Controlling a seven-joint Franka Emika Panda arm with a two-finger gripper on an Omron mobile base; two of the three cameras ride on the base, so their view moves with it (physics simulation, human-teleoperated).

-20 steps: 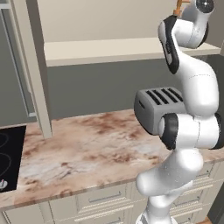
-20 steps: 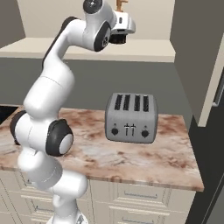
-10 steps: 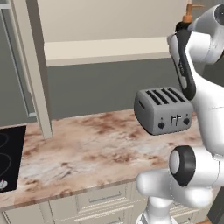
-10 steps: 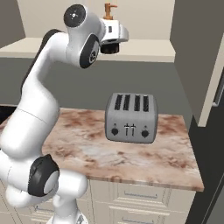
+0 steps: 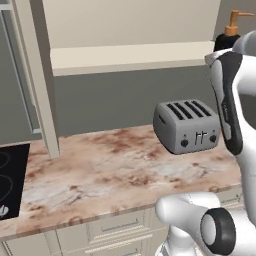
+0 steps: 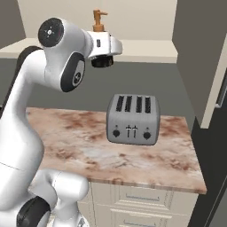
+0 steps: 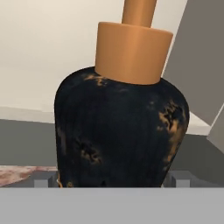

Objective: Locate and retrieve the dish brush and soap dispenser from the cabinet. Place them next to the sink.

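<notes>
Shelf (image 5: pixel 130 56): I see the soap dispenser (image 7: pixel 120 131) standing upright at its right end.
Counter (image 5: pixel 110 175): I see a toaster (image 5: pixel 186 126) standing on the marbled top; cooktop (image 5: pixel 10 182) at its left.

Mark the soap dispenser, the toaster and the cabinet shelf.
soap dispenser (image 7: pixel 122 131), hand view, black body.
toaster (image 6: pixel 131 120), right base view, front face.
cabinet shelf (image 5: pixel 125 56), left base view, top surface.

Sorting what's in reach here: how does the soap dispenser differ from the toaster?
The soap dispenser is a black, rounded bottle with a copper-orange pump; the toaster is a grey, boxy block with four slots. The dispenser stands up on the cabinet shelf; the toaster sits below on the counter. Both stand upright.
</notes>
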